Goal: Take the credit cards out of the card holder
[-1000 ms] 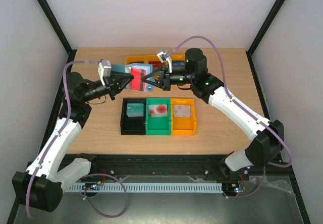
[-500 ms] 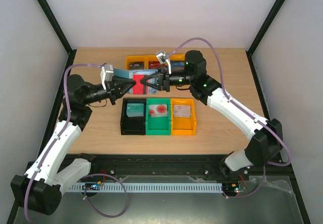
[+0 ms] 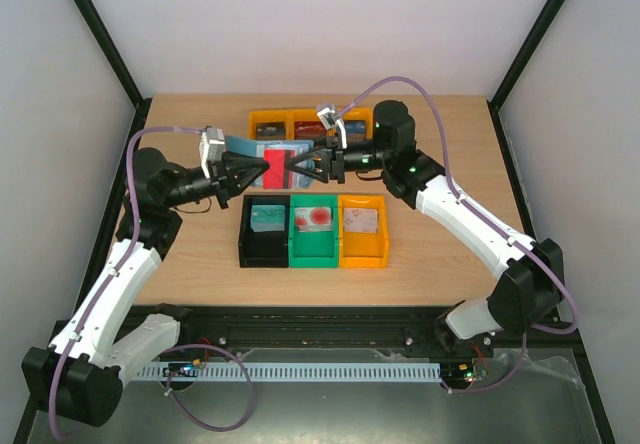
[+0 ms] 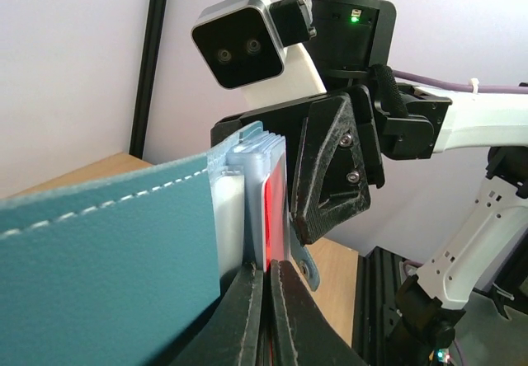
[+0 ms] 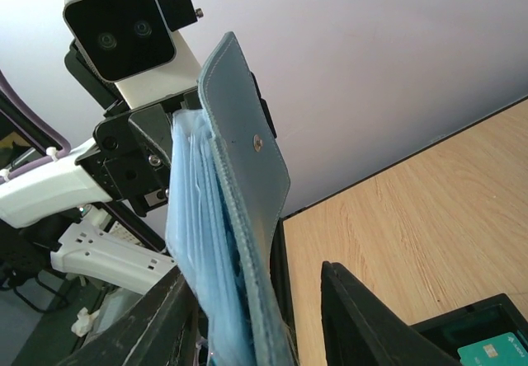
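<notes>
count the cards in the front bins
3: teal card in the black bin, red-spotted card in the green bin, pale card in the orange bin; others may hide beneath.

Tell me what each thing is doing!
left gripper, shut on the card holder
card holder, held in the air
red card, inside the card holder
right gripper, open around the card holder
black bin, holds a card
green bin, holds a card
front orange bin, holds a card

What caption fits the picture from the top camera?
Left gripper holds up the blue card holder; right gripper, jaws open, sits at its red card.
</notes>
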